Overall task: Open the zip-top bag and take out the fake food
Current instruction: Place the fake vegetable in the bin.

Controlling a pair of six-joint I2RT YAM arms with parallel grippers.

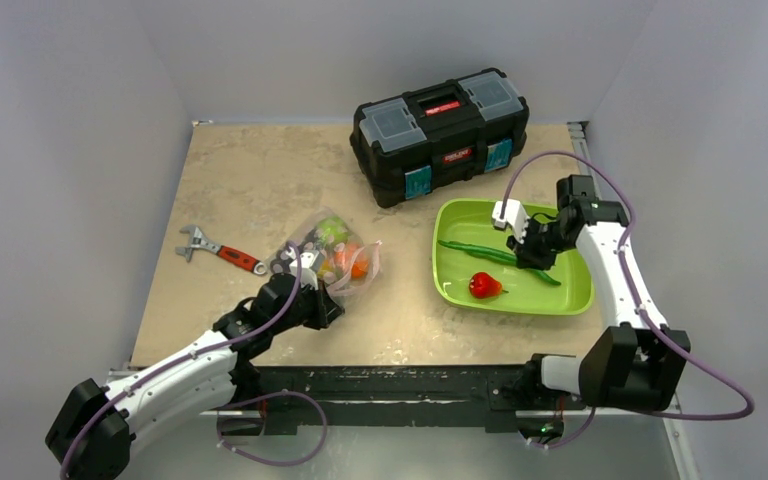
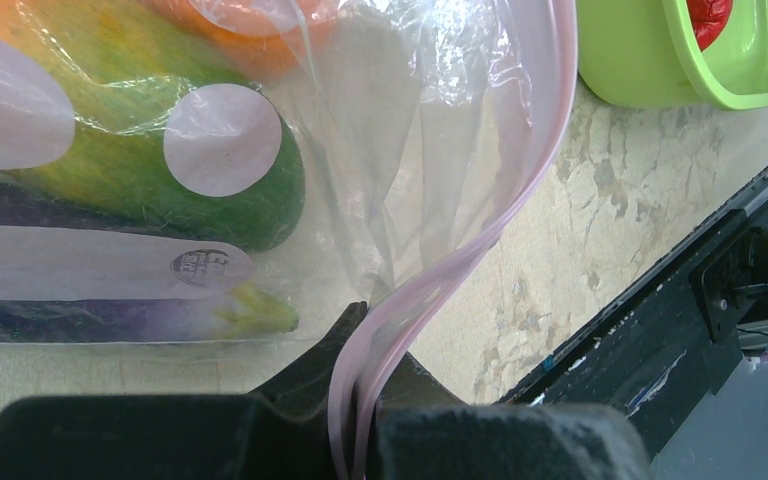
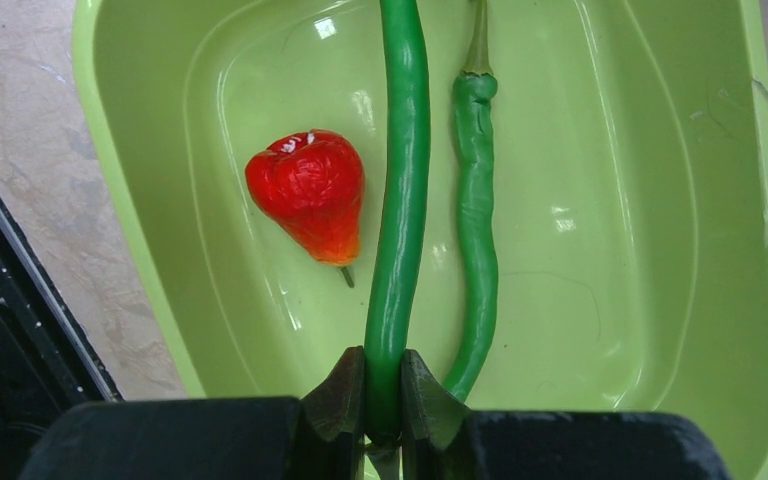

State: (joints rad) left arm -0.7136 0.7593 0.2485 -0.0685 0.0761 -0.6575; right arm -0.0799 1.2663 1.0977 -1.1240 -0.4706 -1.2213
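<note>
Tray holds red pepper, bean; right gripper clamps second bean; left gripper pinches food-filled zip-top bag.

The toolbox blocks the back, wrench the left; tabletop open between bag and tray.

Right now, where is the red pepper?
Top view: the red pepper lies in the green tray, right of the zip-top bag, near the tray's front edge, beside the green bean the right hand grips.
</note>
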